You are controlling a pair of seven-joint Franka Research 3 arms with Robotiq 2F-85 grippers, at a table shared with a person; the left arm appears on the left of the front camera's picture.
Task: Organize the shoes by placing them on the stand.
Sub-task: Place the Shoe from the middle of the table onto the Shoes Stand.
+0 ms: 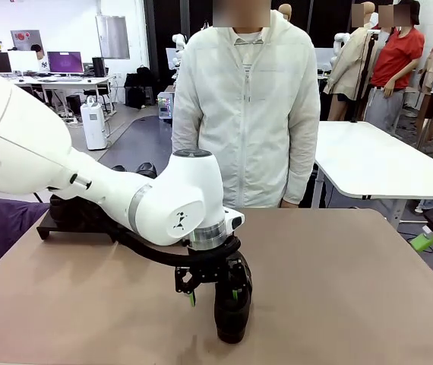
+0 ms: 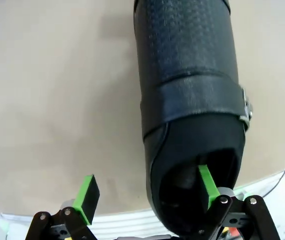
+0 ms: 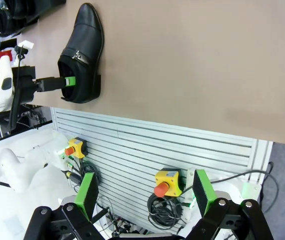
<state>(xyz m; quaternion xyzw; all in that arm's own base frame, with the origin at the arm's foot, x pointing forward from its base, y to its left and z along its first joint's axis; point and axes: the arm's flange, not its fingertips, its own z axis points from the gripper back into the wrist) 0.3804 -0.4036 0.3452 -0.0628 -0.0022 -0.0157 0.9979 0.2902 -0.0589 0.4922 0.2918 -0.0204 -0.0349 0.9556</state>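
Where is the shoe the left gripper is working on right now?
The shoe stands on the tan table near the robot's edge, centre front view, left gripper astride its heel wall.

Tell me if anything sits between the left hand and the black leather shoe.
Nothing visible does: the left hand already straddles the black leather shoe at its heel, one green fingertip inside the opening, the other outside.

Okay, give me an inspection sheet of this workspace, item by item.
Surface: tan tabletop, bare where visible.
Job's things: one black shoe near the front edge; stand at far left, mostly behind the arm, dark shapes on it.
Clutter: nothing seen.
Grippers: left pincer open, one pad inside the shoe's opening, one outside; right pincer open, off the table.
Cables: coiled bundle below the table edge.
Surroundings: person standing opposite.
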